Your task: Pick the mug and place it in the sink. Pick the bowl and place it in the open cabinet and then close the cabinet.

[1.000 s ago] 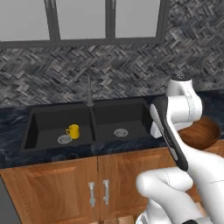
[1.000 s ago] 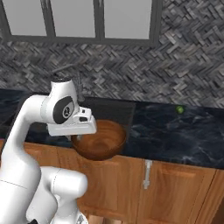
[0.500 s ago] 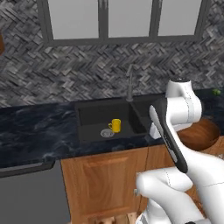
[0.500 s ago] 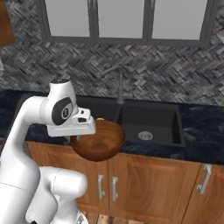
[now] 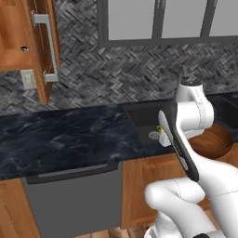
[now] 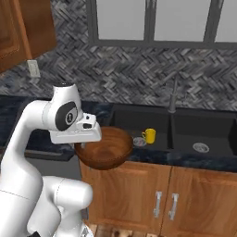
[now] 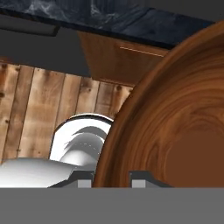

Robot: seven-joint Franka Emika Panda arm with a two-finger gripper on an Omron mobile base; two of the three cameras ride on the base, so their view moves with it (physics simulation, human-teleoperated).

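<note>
Up on the left the cabinet [image 5: 32, 46] hangs with its door [image 5: 44, 51] swung out, ready to take the bowl. The bowl [image 6: 104, 148] is off the counter [image 5: 65, 135], carried level in front of the robot – the hand [image 7: 112, 178] pinches its rim narrowly so it stays upright. Further right the mug [image 6: 149, 135] already sits in the sink [image 6: 185, 127], so that half looks done

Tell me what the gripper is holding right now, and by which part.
The gripper holds the wide reddish-brown wooden bowl by its rim, one finger on each side of the wall, carried in front of the counter edge.
</note>
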